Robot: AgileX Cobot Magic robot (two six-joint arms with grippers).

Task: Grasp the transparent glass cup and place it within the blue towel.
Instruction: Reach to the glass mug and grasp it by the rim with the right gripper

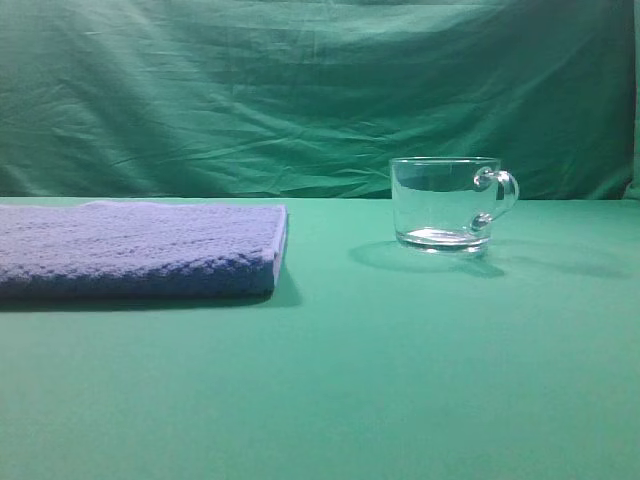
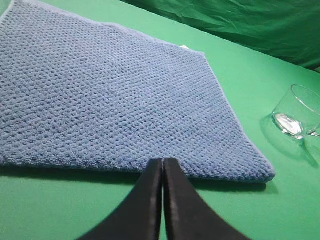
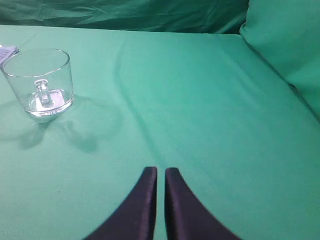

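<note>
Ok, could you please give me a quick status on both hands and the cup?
Left hand shut, empty. Right hand nearly shut, empty. Glass cup upright, off the blue towel. Path clear.

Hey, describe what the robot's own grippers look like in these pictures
Only the jaws show, one pair at the bottom of each wrist view. The left gripper and the right gripper look alike: two smooth matte black blades, broad at the base and curving inward to narrow tips. No cables, markings or arm links are visible, and the exterior high view shows no arm.

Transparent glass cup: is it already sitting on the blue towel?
No, the transparent glass cup stands upright on the green table cover, clearly apart from the blue towel lying to its left.
</note>
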